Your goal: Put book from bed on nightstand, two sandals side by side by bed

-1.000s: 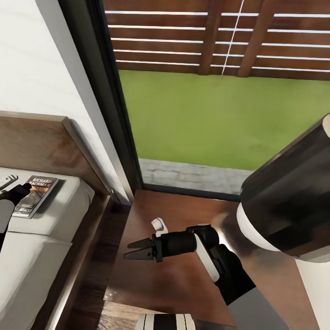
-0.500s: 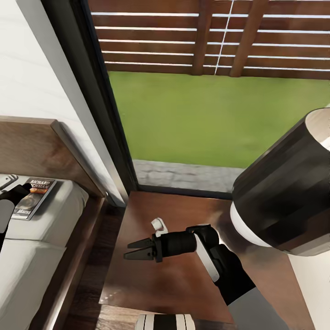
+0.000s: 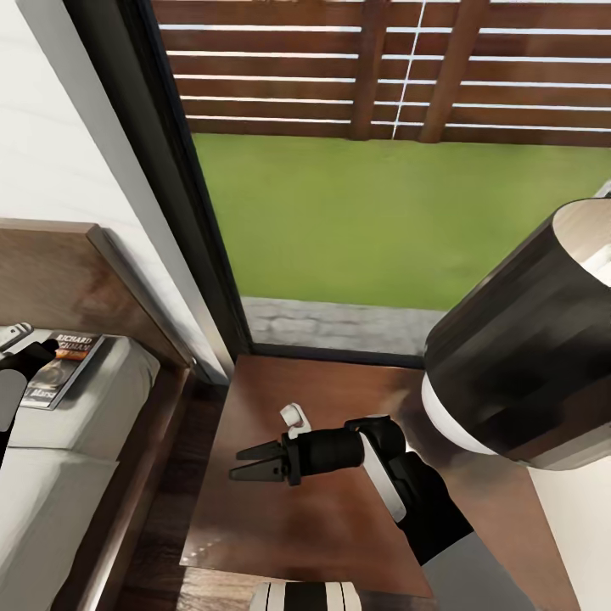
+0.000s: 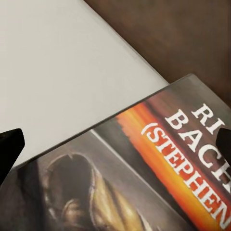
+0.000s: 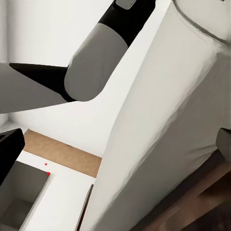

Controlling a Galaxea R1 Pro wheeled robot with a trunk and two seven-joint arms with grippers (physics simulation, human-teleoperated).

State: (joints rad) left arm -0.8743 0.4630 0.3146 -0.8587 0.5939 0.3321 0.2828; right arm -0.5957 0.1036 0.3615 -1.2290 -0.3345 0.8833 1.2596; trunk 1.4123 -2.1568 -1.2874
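The book (image 3: 61,367) lies flat on the bed's pale mattress (image 3: 59,484), close to the dark headboard (image 3: 51,271). Its cover with white letters and an orange strip (image 4: 159,168) sits right under my left gripper (image 4: 115,147), whose black fingertips (image 4: 9,149) stand wide apart over it. In the head view that left gripper (image 3: 36,352) is at the book's left edge, toward its far end. My right gripper (image 3: 248,462) hovers open over the brown nightstand (image 3: 322,526), holding nothing. The sandals are out of view.
A large black-and-white lamp (image 3: 518,365) stands over the nightstand's right part. Behind it a dark-framed window (image 3: 170,212) shows grass and a slatted fence. A narrow strip of wood floor (image 3: 170,501) separates bed and nightstand.
The head view has swung slightly to the right, so everything sits a bit further left in the picture. Both arms have shifted slightly right against the book and nightstand.
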